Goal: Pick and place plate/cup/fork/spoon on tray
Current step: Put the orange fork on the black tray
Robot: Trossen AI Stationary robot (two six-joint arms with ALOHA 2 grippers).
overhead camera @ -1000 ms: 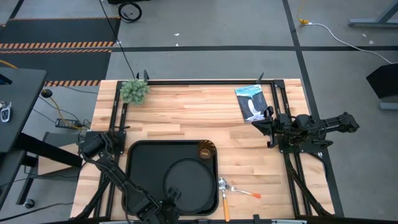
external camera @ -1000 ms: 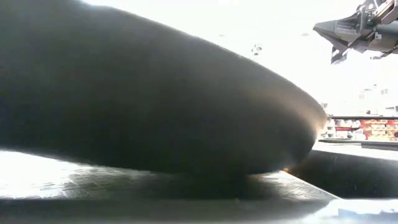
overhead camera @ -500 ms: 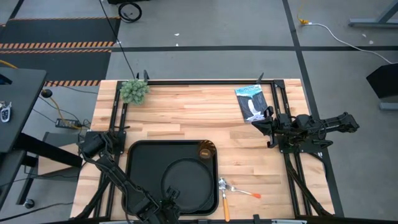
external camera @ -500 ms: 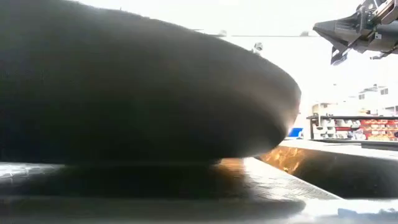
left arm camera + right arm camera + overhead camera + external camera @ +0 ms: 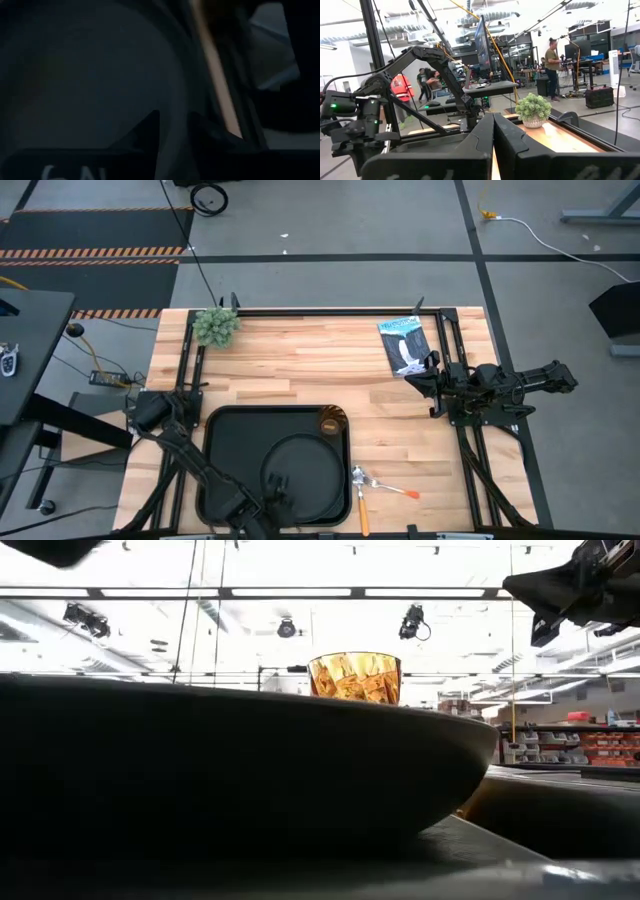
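Note:
The round black plate [image 5: 312, 465] lies flat in the right half of the black tray [image 5: 228, 442] and fills the low view [image 5: 250, 770]. Behind it, the amber cup [image 5: 331, 421] [image 5: 355, 677] stands in the tray's far right corner. My left gripper [image 5: 274, 486] [image 5: 172, 120] is open at the plate's near left rim, one finger on either side of it. The spoon [image 5: 362, 505] and the fork [image 5: 390, 486] lie on the table just right of the tray. My right gripper [image 5: 424, 380] [image 5: 493, 125] waits shut above the table's right side. My left gripper stands open with one finger [image 5: 147, 127] over the plate and the other [image 5: 202, 127] outside its rim [image 5: 175, 95], slanting down from the near left. The view is dark; I cannot tell whether either finger touches the rim.
A small potted plant [image 5: 215, 326] stands at the far left corner and a blue-and-white packet [image 5: 403, 345] at the far right. Bare wood lies between the tray and the table's far edge. The arms' frames run along both sides.
The plate has sunk from a raised tilt to lying flat in the tray. In the low view it no longer blocks the room, and the cup shows behind it. My left gripper has rolled a little at the plate's near left rim.

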